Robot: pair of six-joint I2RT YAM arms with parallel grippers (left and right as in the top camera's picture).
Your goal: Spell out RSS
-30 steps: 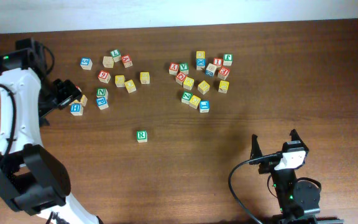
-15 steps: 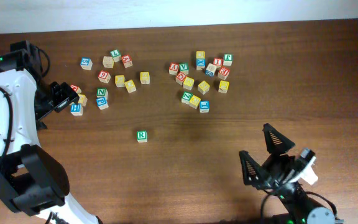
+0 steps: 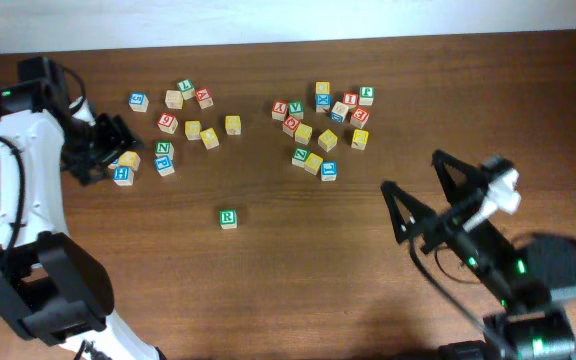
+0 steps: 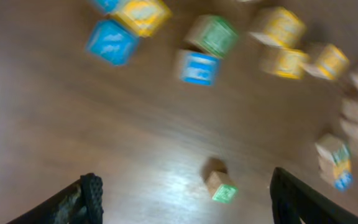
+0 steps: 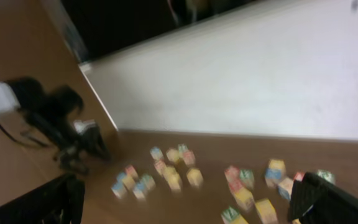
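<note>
Alone at lower centre of the overhead frame, the green R cube (image 3: 228, 218), well apart from the yellow cubes (image 3: 233, 124) scattered along the top, letters too small to read. At upper left, left gripper (image 3: 108, 148) spread and empty, just beside a blue cube (image 3: 121, 175); at lower right, right gripper (image 3: 415, 177) spread wide, grasping nothing

one lone r cube (image 3: 228, 218) at centre; about twelve cubes in the upper-left cluster (image 3: 193, 130); some fifteen in the upper-middle cluster (image 3: 304, 133); two arms, the left arm (image 3: 13, 200) and the right arm (image 3: 493, 262).
</note>
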